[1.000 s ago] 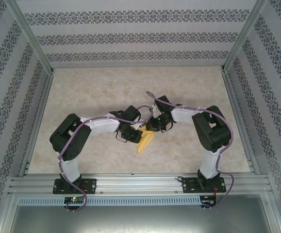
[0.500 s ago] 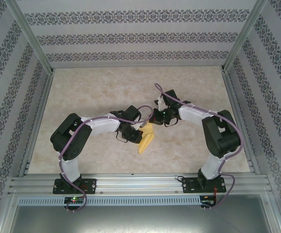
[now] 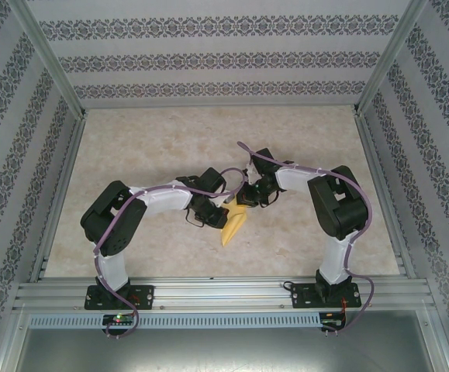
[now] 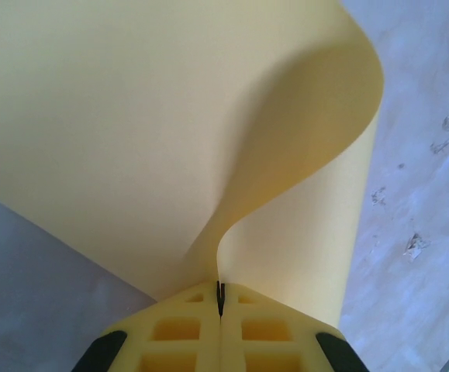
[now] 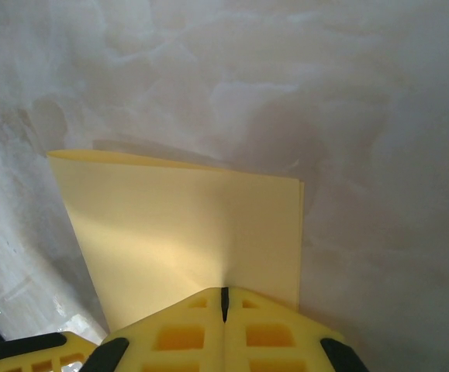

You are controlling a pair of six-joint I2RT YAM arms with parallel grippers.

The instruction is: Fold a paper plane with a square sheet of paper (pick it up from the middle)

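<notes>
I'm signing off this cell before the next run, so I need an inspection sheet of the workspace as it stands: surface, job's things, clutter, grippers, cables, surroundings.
Surface: marbled beige table, with a few small dark marks in the left wrist view.
Job's things: yellow sheet of paper, folded over and curling, at the centre between the two arms; not yet a finished plane.
Clutter: nothing seen.
Grippers: left gripper shut on the sheet's edge; right gripper shut on the edge of its folded layers.
Cables: purple cables run along both arms, one looping above the right wrist.
Surroundings: patterned walls on three sides; aluminium frame at the near edge.
</notes>
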